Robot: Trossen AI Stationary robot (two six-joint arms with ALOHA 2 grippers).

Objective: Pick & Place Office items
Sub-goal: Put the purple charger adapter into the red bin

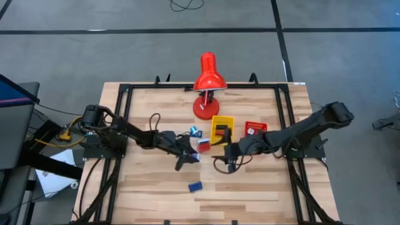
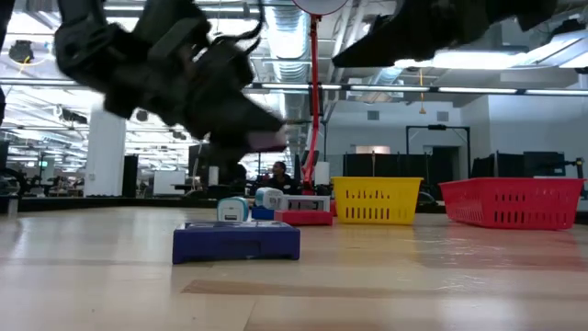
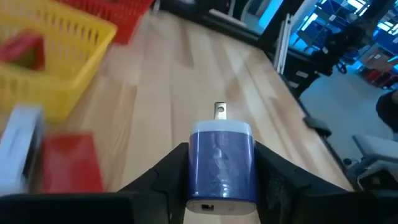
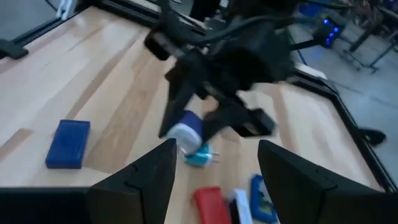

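Blue-and-white charger (image 3: 221,167) clamped between the left gripper's (image 3: 221,186) fingers (image 3: 163,177), lifted clear of the wooden table (image 1: 250,181). Long axis in line with the fingers, white end and metal prongs pointing forward, out past the fingertips; blue body back toward the wrist. From above, left gripper (image 1: 187,153) hanging over the table's middle, just beside the small cluster of items: a red block (image 1: 204,146) and a teal-and-white piece (image 1: 195,132). In the right wrist view, charger (image 4: 185,134) seen tilted in the left gripper (image 4: 193,124), directly above another teal plug (image 4: 202,155) lying on the wood.

Flat blue block (image 1: 195,186) lying alone nearer the front edge, well apart from the cluster; long side facing the low camera (image 2: 237,241).

Right gripper (image 1: 229,159) hovering near the centre, jaws apart and holding nothing, fingers (image 4: 140,177) framing the scene. Yellow tray (image 1: 222,129) and red tray (image 1: 255,129) side by side behind it, red lamp (image 1: 208,81) at the back.
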